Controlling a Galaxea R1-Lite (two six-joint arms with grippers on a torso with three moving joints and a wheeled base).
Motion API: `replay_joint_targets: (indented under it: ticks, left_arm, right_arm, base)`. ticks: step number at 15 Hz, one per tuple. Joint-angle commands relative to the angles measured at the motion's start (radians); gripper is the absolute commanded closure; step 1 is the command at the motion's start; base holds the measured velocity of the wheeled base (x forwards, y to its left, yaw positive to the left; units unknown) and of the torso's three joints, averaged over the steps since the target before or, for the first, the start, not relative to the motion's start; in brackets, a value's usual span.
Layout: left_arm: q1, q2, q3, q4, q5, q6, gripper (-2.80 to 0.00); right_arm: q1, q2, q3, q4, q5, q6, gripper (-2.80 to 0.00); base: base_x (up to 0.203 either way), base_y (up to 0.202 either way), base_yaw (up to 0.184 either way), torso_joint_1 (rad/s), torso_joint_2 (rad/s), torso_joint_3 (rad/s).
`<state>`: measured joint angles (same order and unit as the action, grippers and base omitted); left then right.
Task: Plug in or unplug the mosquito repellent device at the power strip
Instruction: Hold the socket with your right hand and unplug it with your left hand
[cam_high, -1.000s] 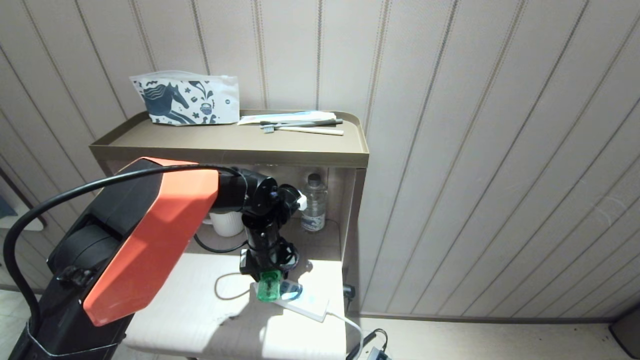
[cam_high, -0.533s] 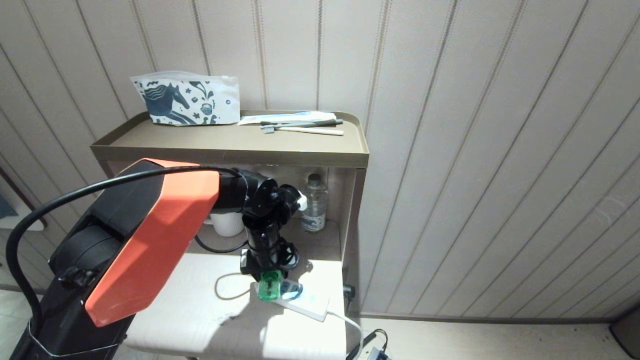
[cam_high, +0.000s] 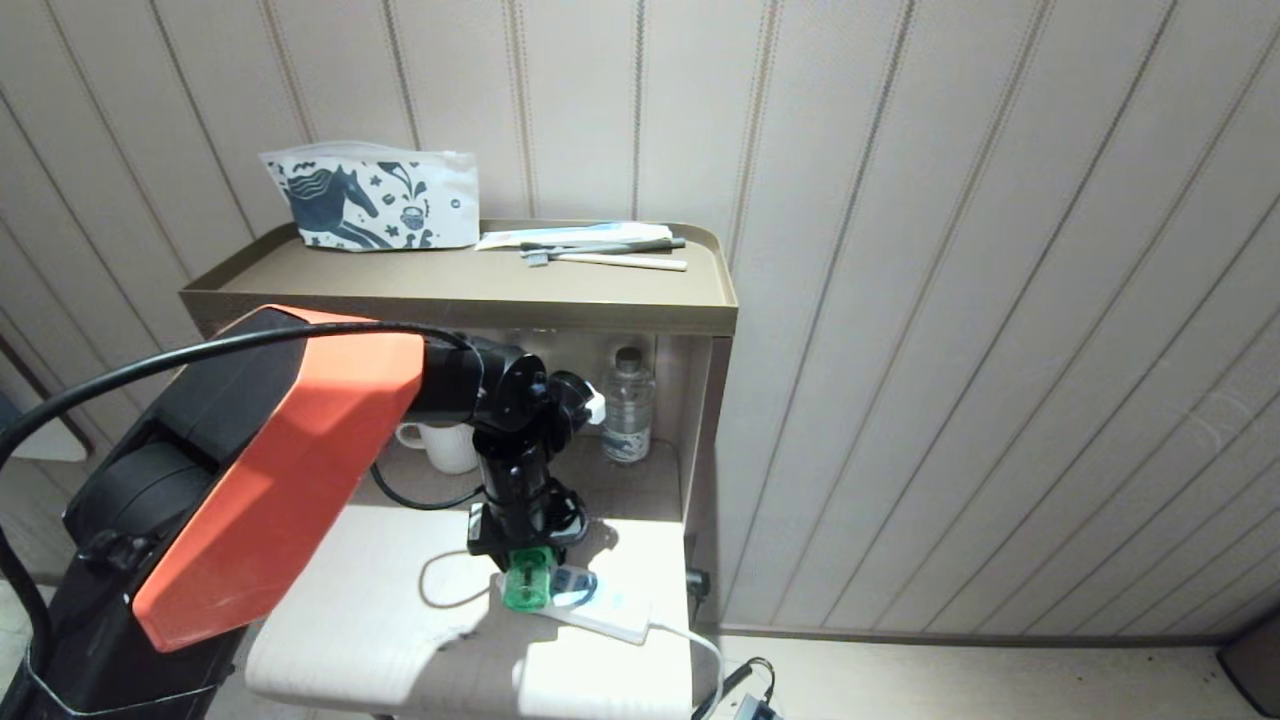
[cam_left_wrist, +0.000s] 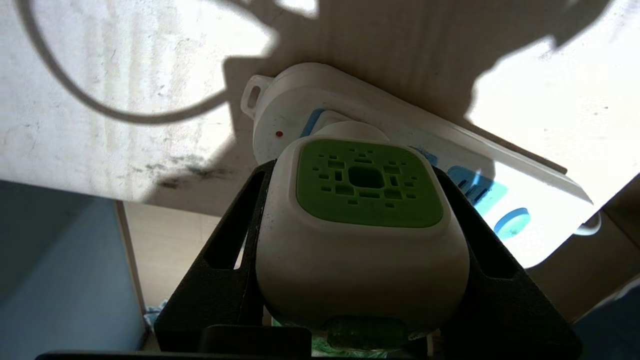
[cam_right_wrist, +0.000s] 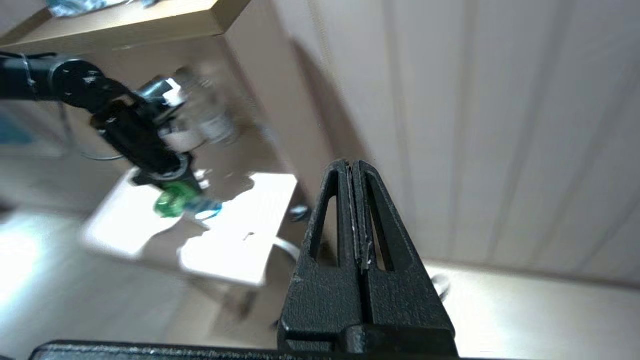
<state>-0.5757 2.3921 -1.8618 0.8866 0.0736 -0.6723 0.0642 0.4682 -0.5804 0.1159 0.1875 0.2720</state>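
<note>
The left gripper (cam_high: 522, 570) is pointed steeply down, its fingers (cam_left_wrist: 227, 250) clamped on the mosquito repellent device (cam_left_wrist: 362, 235), which is seated at the power strip (cam_high: 610, 612) end socket. Bare tabletop (cam_high: 380, 620) is left toward nine o'clock. The right gripper (cam_right_wrist: 354, 172) is pressed shut, empty.

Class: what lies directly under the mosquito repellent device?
The power strip lies under the mosquito repellent device, which the left hand grips. Its blue socket faces show beside it; the prongs and the socket below are covered.
</note>
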Motion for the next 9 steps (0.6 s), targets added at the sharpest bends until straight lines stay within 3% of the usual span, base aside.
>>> replay_joint_targets:
  ticks: [1, 4, 9]
  left_arm:
    - [-0.001, -0.047, 0.043, -0.001, 0.002, -0.004, 0.0]
    - [0.001, -0.06, 0.07, -0.003, 0.003, -0.004, 0.0]
    - [-0.001, -0.071, 0.099, -0.003, 0.005, -0.004, 0.0]
  right_arm:
    - [0.064, 0.343, -0.071, -0.034, 0.01, 0.037, 0.0]
    - [0.255, 0.69, -0.176, -0.084, 0.012, 0.099, 0.0]
    - [0.564, 1.136, -0.311, -0.12, -0.088, 0.123, 0.0]
  base:
    - [0.0, 0.0, 0.0, 0.0, 0.0, 0.0]
    - [0.0, 0.0, 0.0, 0.0, 0.0, 0.0]
    - [0.0, 0.0, 0.0, 0.0, 0.0, 0.0]
